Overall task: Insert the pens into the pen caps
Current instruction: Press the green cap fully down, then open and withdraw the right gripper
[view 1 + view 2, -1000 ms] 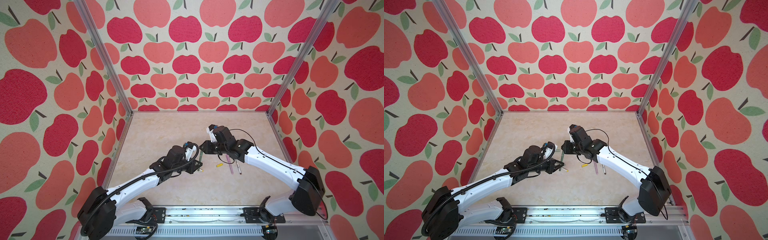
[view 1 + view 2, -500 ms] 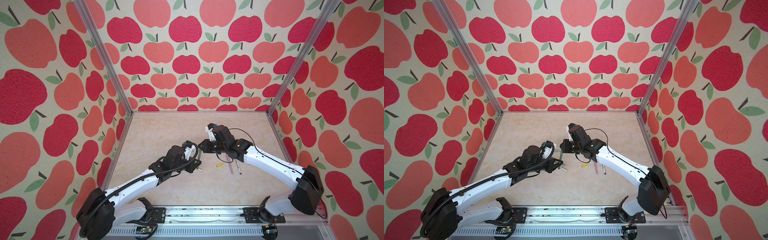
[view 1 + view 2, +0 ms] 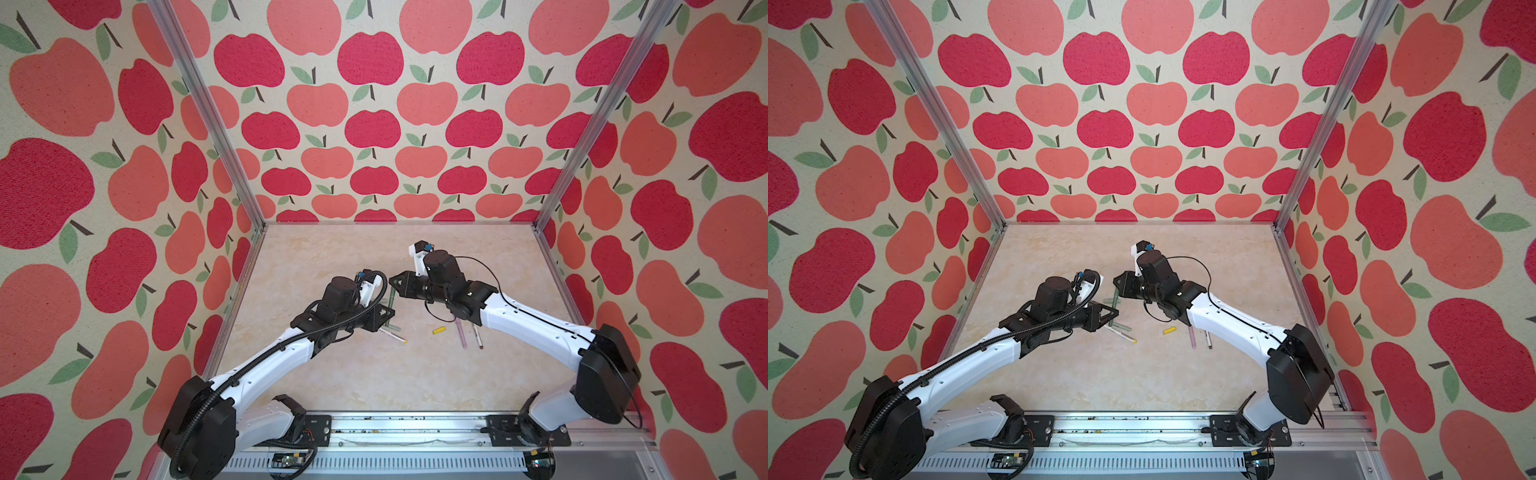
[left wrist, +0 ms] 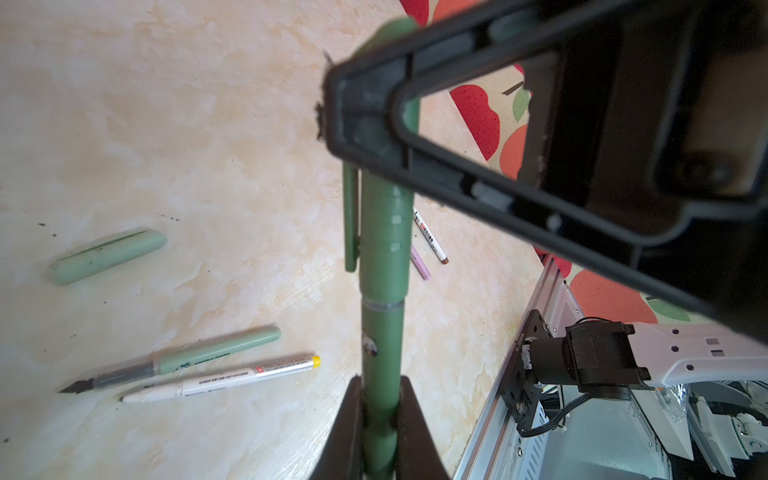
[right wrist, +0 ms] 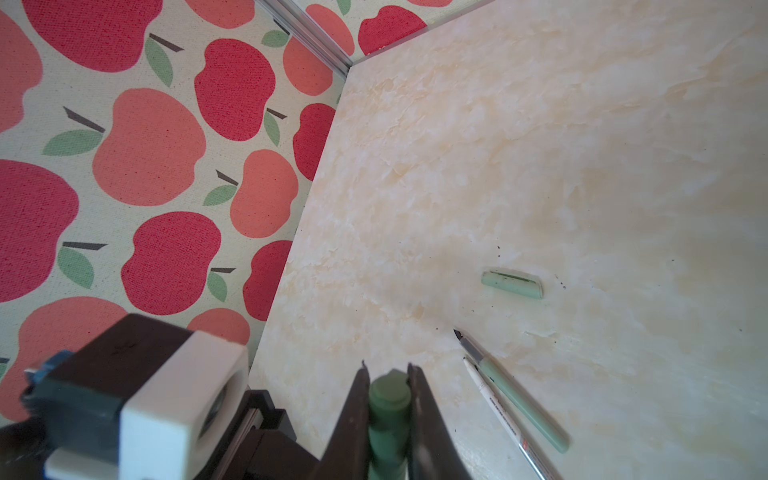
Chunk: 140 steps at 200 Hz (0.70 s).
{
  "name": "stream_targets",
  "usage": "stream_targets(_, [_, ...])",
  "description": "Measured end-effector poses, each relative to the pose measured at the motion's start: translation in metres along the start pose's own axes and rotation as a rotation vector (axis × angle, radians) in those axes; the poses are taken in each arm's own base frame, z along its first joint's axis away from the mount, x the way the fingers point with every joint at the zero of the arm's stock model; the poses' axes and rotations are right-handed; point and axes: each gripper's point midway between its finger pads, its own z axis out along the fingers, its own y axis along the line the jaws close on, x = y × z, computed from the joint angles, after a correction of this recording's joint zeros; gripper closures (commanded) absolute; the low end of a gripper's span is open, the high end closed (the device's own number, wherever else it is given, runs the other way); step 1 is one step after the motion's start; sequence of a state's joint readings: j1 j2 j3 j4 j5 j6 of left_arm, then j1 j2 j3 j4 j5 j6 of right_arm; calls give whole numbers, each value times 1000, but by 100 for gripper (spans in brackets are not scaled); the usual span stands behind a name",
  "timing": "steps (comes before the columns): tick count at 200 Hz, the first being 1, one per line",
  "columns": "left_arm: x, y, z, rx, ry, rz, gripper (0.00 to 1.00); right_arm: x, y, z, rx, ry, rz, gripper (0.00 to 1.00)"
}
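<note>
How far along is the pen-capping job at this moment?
Done: none that I can confirm. In hand: the left gripper holds the dark green pen, the right gripper the dark green cap, which looks pushed on. Left: the pale green pen lies bare, apart from the pale green cap; the yellow cap lies loose from the yellow pen. The pink pen and brown pen are too small to judge.
</note>
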<state>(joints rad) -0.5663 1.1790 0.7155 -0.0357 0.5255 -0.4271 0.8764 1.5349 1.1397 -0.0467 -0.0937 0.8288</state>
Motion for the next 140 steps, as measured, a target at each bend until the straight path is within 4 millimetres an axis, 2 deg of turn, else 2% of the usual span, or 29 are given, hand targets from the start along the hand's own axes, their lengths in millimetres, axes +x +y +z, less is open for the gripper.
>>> stream_targets(42, [2, 13, -1, -5, 21, -45, 100, 5, -4, 15, -12, -4, 33, 95])
stream_targets(117, [0, 16, -4, 6, 19, -66, 100, 4, -1, 20, -32, -24, 51, 95])
stream_targets(140, [0, 16, -4, 9, 20, -67, 100, 4, -1, 19, -32, -28, 52, 92])
